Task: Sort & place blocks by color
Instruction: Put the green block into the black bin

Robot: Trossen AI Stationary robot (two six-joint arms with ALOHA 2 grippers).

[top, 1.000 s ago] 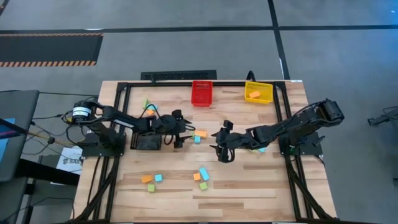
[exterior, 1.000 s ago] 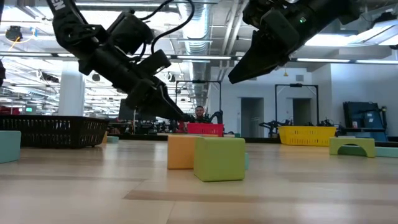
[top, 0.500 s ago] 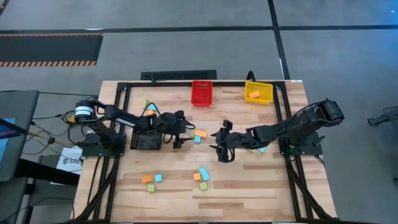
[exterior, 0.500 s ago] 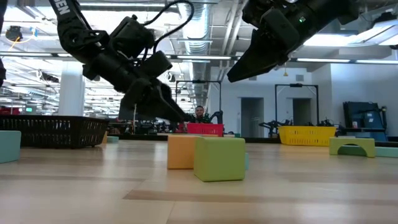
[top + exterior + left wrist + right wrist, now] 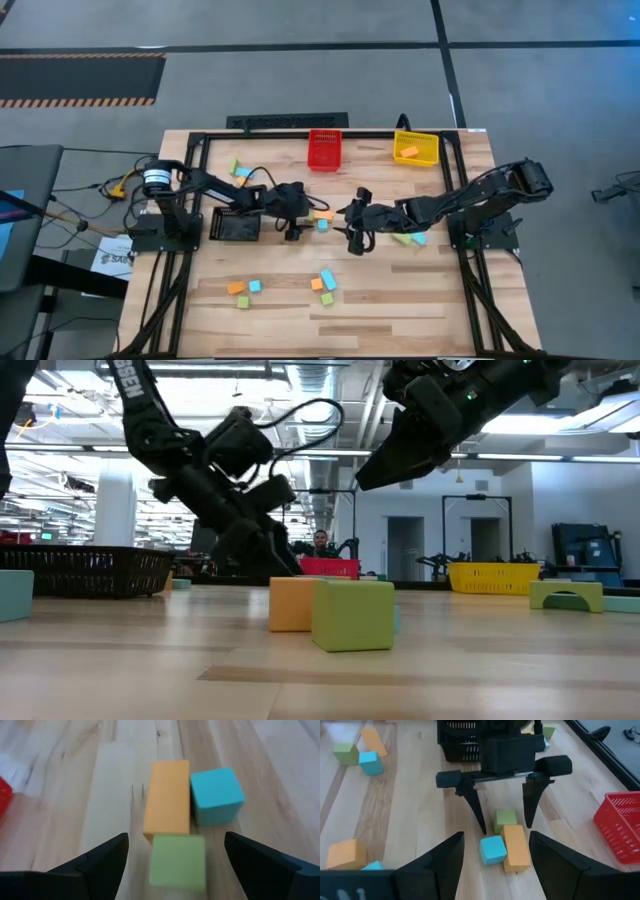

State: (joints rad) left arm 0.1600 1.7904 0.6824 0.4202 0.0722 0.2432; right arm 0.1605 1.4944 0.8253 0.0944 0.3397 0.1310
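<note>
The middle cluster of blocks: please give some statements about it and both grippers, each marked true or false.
1. The left gripper is open, fingers either side of the green block. True.
2. The orange bar touches the blue cube. True.
3. The right gripper holds the blue cube. False: it is open, empty, near the cluster.
4. The yellow bin has no block inside. False: one orange block lies in it.
5. The red bin stands left of the yellow bin in the high view. True.
</note>
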